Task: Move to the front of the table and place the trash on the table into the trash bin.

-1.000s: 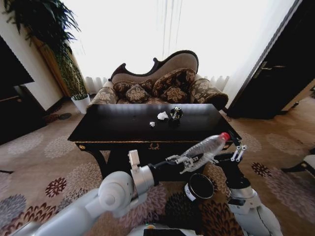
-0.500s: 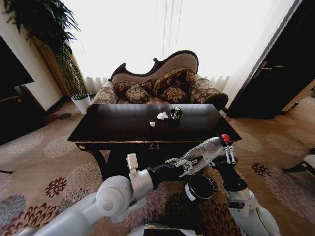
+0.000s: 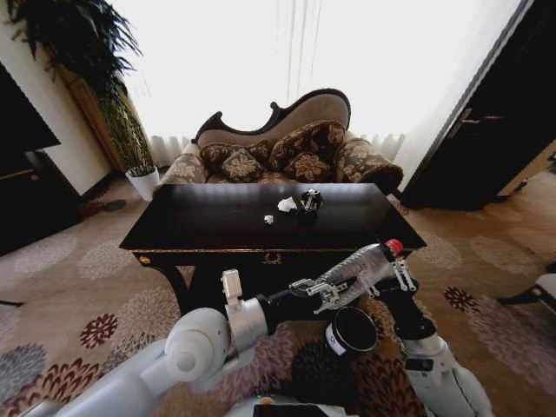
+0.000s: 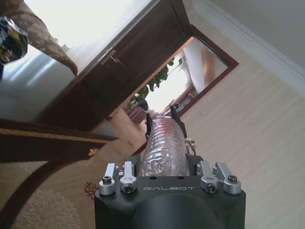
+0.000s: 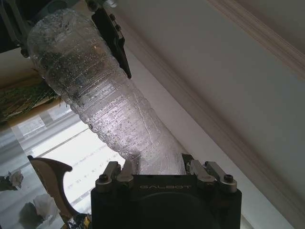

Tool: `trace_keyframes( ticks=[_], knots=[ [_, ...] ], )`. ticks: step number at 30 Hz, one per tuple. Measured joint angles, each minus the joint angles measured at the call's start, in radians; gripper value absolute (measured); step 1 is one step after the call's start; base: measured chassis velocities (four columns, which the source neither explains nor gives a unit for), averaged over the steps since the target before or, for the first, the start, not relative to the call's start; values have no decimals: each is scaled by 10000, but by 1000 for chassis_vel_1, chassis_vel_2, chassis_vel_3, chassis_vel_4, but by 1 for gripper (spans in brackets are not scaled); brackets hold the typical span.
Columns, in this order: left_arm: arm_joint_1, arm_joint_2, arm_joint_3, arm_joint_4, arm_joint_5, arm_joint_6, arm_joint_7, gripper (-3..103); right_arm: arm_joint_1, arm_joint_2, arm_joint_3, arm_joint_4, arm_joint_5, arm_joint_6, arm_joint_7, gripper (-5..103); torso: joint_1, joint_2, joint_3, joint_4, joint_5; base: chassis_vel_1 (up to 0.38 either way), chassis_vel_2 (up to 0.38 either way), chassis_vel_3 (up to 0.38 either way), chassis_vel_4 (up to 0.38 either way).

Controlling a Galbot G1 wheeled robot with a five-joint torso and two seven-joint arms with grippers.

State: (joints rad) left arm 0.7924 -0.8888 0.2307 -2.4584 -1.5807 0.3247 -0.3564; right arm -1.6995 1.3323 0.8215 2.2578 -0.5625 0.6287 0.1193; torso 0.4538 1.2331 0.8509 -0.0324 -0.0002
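Bottle first: a clear crinkled plastic bottle with a red cap (image 3: pixel 365 263) hangs in the air in the head view, in front of the large dark glossy wooden table (image 3: pixel 217 228). The left gripper (image 3: pixel 323 290) pinches its lower body, and the right gripper (image 3: pixel 393 268) sits at its capped neck end. Just below both grippers stands the small dark cylindrical trash bin with a white label patch (image 3: pixel 352 331) on the patterned carpet. Well beyond the grippers, on the tabletop, lie a white crumpled paper lump (image 3: pixel 287 205), a smaller white scrap (image 3: pixel 268 220) and a dark shiny roundish piece (image 3: pixel 310 201).

From the left wrist, the left gripper (image 4: pixel 162 129) has its two dark fingers (image 4: pixel 148 125) pressed against the sides of the bottle (image 4: pixel 164 150), which runs straight out from the palm. The table edge (image 4: pixel 52 136) lies off to one side.

From the right wrist, the bottle (image 5: pixel 102 90) rises out of the right gripper (image 5: pixel 155 164), its narrow end between the jaws; whether they press on it I cannot tell. Farther up, one of the left gripper's dark fingers (image 5: pixel 114 40) lies along the bottle's wide body. Paper lumps (image 5: pixel 43 206) show beside the palm.
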Motion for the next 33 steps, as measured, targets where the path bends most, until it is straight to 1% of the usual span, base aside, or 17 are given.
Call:
trace_keyframes(
  ticks=[2, 4, 6, 8, 13, 15, 16, 17, 18, 20, 21, 22, 24, 25, 28, 30, 33],
  knots=[
    [-158, 49, -299, -27, 52, 80, -10, 61, 25, -11, 16, -49, 56, -57, 1, 37, 1, 0, 0, 0, -1, 0, 0, 0, 0],
    [-230, 64, -403, -65, 53, 120, -19, 61, 33, -12, 13, -53, 61, -59, -10, 37, 1, 0, 0, 0, 0, 0, 0, 0, 0],
    [-418, 151, -766, -211, 101, 263, 25, 72, 62, -16, 11, -104, 104, -75, -118, 32, 1, 0, 0, -1, 0, 0, 0, 0, 0],
    [-474, 365, -1169, -355, 319, 423, 183, 84, 149, -16, -8, -226, 143, -100, -249, 30, 0, 0, 0, -1, 1, 0, 0, 0, 0],
    [-243, 604, -1861, -401, 600, 544, 278, 93, 263, -28, -73, -367, 147, -155, -302, 30, 0, 0, 0, 0, -2, 0, 0, 0, 0],
    [39, 967, -2391, -404, 1399, 566, 441, 99, 306, -30, -151, -499, 243, -215, -332, 30, 1, 0, 0, -1, -2, 0, 0, 0, 0],
    [211, 1165, -2682, -380, 1920, 564, 547, 100, 317, -15, -206, -590, 353, -246, -351, 30, 1, 0, 0, 1, -1, 0, 0, 0, 0],
    [474, 1472, -3080, -214, 2906, 502, 721, 100, 332, 29, -299, -736, 598, -275, -365, 30, 0, 0, 0, 1, -1, 0, 0, 0, 0],
    [474, 1472, -3080, -214, 2906, 502, 721, 100, 332, 29, -299, -736, 598, -275, -365, 30, 0, 0, 0, 1, -1, 0, 0, 0, 0],
    [715, 1747, -3495, 174, 4191, 329, 992, 100, 231, 198, -353, -962, 1240, -309, -465, 30, 0, 0, 0, 5, 0, 0, 0, 0, 0],
    [715, 1747, -3495, 174, 4191, 329, 992, 100, 231, 198, -353, -962, 1240, -309, -465, 30, 0, 0, 0, 5, 0, 0, 0, 0, 0],
    [797, 1780, -3741, 507, 4793, 172, 1244, 100, -2, 414, -318, -1104, 1856, -314, -600, 30, 0, 0, 0, 1, -2, 0, 0, 0, 0],
    [1132, 1783, -4191, 788, 5217, -19, 1508, 100, -221, 585, -315, -1303, 2515, -366, -735, 30, 1, 0, 0, -10, -3, 0, 0, 0, 0],
    [1132, 1783, -4191, 788, 5217, -19, 1508, 100, -221, 585, -315, -1303, 2515, -366, -735, 30, 1, 0, 0, -10, -3, 0, 0, 0, 0],
    [2462, 1781, -5587, 1255, 6340, -483, 2201, 100, -423, 680, -364, -1776, 3331, -375, -1058, 30, 0, 0, 0, 0, 0, 0, 0, 0, 0],
    [2835, 1756, -5952, 1365, 6569, -604, 2384, 100, -472, 683, -391, -1912, 3570, -379, -1117, 30, 0, 1, 0, 2, -1, 0, 0, 0, 0],
    [4441, 1556, -7784, 2033, 7324, -1145, 3089, 100, -640, 644, -604, -2473, 4897, -666, -1190, 30, 0, 2, -1, -1, -5, 0, 0, 0, 0]
  ],
)
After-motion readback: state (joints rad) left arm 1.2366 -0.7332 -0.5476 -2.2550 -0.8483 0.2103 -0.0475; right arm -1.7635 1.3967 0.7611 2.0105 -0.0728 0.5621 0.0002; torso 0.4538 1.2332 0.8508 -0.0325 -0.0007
